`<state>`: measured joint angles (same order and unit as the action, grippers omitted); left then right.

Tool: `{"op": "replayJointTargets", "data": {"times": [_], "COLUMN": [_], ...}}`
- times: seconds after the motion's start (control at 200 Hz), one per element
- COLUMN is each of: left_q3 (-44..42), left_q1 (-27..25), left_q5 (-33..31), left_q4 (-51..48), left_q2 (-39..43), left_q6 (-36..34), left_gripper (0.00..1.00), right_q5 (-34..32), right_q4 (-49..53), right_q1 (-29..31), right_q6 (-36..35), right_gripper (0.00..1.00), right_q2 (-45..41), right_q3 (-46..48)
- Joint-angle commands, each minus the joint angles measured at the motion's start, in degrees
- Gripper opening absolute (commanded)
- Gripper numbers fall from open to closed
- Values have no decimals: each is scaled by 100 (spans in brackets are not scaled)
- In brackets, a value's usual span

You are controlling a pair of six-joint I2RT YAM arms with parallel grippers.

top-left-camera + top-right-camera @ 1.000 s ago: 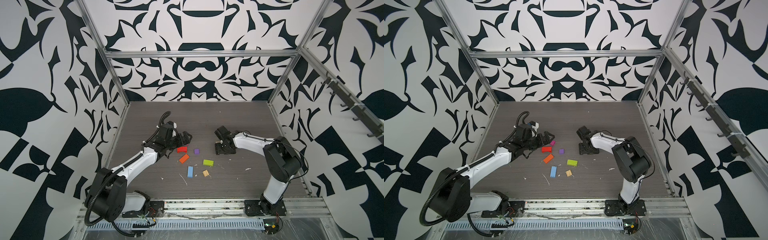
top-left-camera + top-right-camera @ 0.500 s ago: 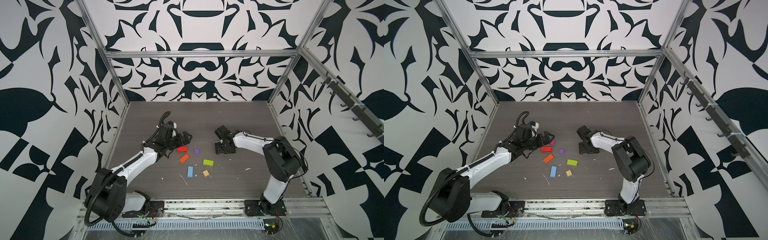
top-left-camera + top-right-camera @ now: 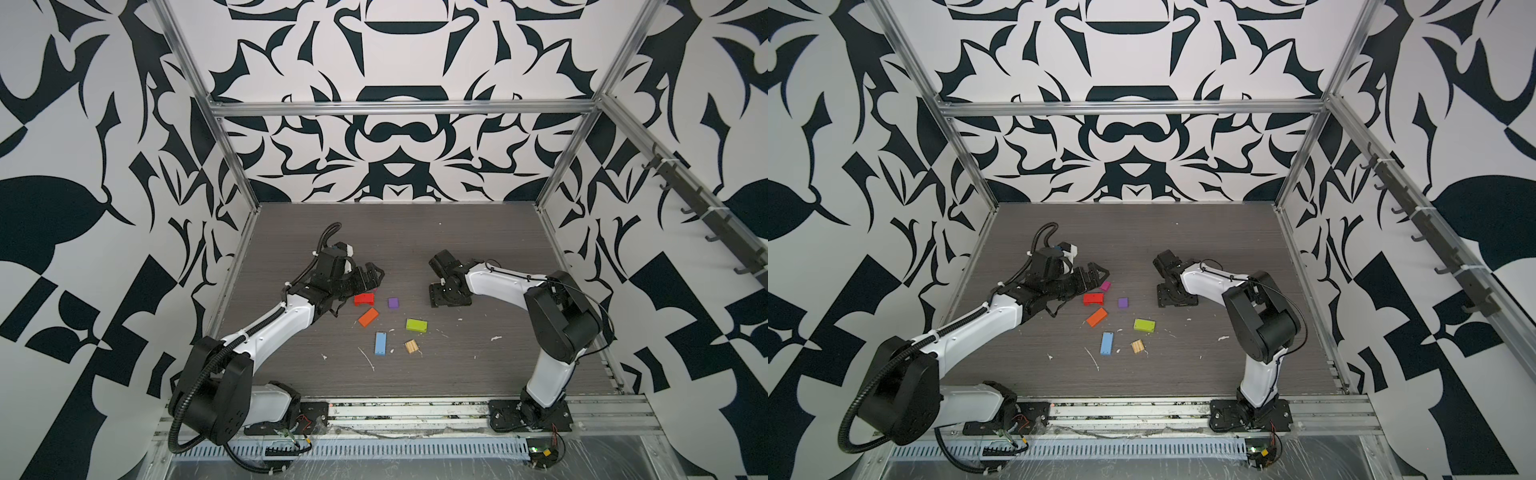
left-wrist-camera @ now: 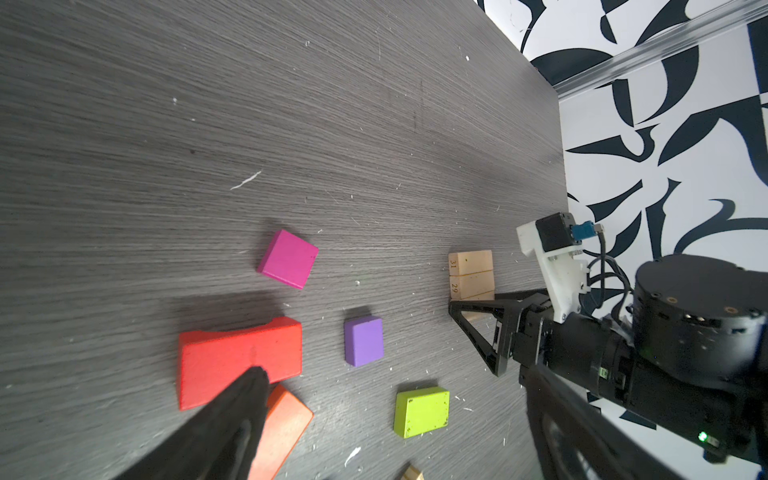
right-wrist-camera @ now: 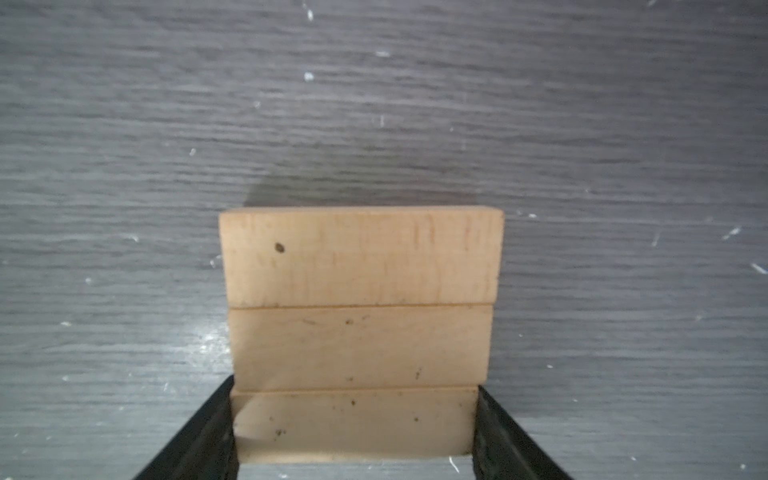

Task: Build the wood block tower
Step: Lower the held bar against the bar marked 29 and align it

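As we hold this moment against the views of a second ago, we find both arms and every block where they were; nothing on the table [image 3: 457, 249] has visibly shifted. The wood blocks [image 3: 1098, 316] all lie flat on it, none on top of another. Three tan planks [image 4: 471, 274] lie side by side, touching along their long edges, to the right of the coloured pieces. Our right gripper [image 3: 448, 300] points straight down over them. In its wrist view its fingers [image 5: 203, 436] stand at the two ends of the nearest plank, right against the wood; whether they press it or merely touch it we cannot tell. Our left gripper [image 3: 377, 279] hangs well above the table, just behind the red block [image 3: 364, 299], its jaws wide apart and holding nothing. In a top view the magenta cube [image 3: 1105, 285] shows just beside that gripper's tip. Near the red block lie the orange block [image 3: 368, 317], just in front of it, and the purple cube [image 3: 393, 302], to its right. Further forward we see the green block [image 3: 416, 325], the blue block [image 3: 380, 343] and the ridged tan square [image 3: 411, 346], the last two near each other, all apart from the planks.
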<state>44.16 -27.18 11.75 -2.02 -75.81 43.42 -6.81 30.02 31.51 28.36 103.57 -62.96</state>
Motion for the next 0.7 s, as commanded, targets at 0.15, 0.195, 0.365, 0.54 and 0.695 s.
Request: {"op": "replayJointTargets", "data": {"times": [0.15, 0.195, 0.365, 0.54, 0.695], "left_q3": [51, 59, 71, 109, 132], "left_q1": [-16, -18, -16, -20, -15], "left_q5": [-27, -24, -27, -23, -15], "left_q4": [-88, -93, -102, -115, -120], "left_q2": [137, 138, 146, 130, 102], "left_q6": [-58, -54, -59, -62, -75], "left_gripper": [100, 99, 100, 100, 100], "right_q5": [-145, -137, -128, -119, -86], "right_q4": [52, 52, 64, 73, 86], "right_q1": [-31, -31, -31, -28, -31], "right_q6": [41, 40, 49, 51, 48], "right_gripper": [80, 80, 83, 85, 89], "right_q2": [93, 106, 103, 107, 76], "right_q3": [-120, -129, -150, -151, -160]}}
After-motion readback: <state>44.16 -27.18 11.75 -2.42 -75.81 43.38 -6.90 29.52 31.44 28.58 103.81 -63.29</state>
